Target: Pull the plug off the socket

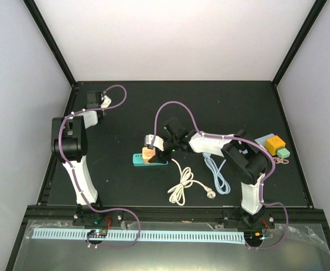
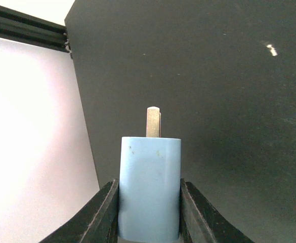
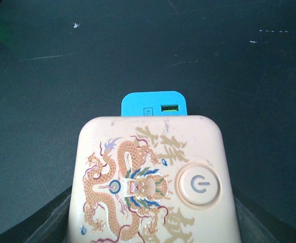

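Note:
A cream cube adaptor (image 1: 149,153) with a dragon print and a power button (image 3: 153,177) sits on a teal socket strip (image 1: 139,160) at the table's middle. The strip's end (image 3: 154,104) shows just beyond the cube. My right gripper (image 1: 152,148) (image 3: 152,228) is shut on the cube, with its dark fingers (image 3: 51,225) against the cube's two sides. My left gripper (image 1: 104,101) (image 2: 149,207) is at the far left back corner. It is shut on a light blue plug (image 2: 150,187) whose metal prong (image 2: 153,121) points away, held in the air apart from any socket.
A coiled white cable (image 1: 181,186) and a light blue cable (image 1: 216,172) lie in front of the strip. Coloured blocks (image 1: 275,145) sit at the right edge. The table's left edge and a white wall (image 2: 31,152) are close to my left gripper.

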Tool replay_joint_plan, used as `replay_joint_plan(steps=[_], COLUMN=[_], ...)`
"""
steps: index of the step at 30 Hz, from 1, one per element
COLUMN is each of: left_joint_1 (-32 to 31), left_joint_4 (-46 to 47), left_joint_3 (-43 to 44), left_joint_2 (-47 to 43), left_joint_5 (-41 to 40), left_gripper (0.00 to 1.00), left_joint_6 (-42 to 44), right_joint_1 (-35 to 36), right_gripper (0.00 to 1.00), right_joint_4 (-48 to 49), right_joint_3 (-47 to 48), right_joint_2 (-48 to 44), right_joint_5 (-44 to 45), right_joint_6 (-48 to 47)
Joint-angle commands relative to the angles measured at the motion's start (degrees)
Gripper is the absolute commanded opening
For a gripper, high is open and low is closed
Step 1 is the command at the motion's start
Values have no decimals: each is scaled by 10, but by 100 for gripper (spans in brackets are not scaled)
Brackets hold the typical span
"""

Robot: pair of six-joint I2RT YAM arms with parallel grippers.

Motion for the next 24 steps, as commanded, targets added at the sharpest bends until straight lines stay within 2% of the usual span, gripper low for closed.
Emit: replay_joint_plan(steps=[1,6,11,15,24], left_joint_1=[-10,-17,-24,-27,-36], left_joint_4=[30,37,22,-9,-63], left_joint_3=[20,26,33,34,31], left_joint_2=[22,42,45,35,2], left_joint_5=[-42,-58,-57,-33,25], left_gripper=[19,23,42,49,52], left_joint_6=[14,25,18,-1,-29], right_joint_1=[-11,-10,-10,-10,-10], right_gripper=[10,10,10,10,11], right_joint_4=[-59,-58,-58,-58,-58], right_joint_3=[-10,-10,-9,-8,-7], right_joint_2=[29,30,36,37,37], right_joint_5=[39,37,37,37,38], right_joint_6=[2,3,2,2,3])
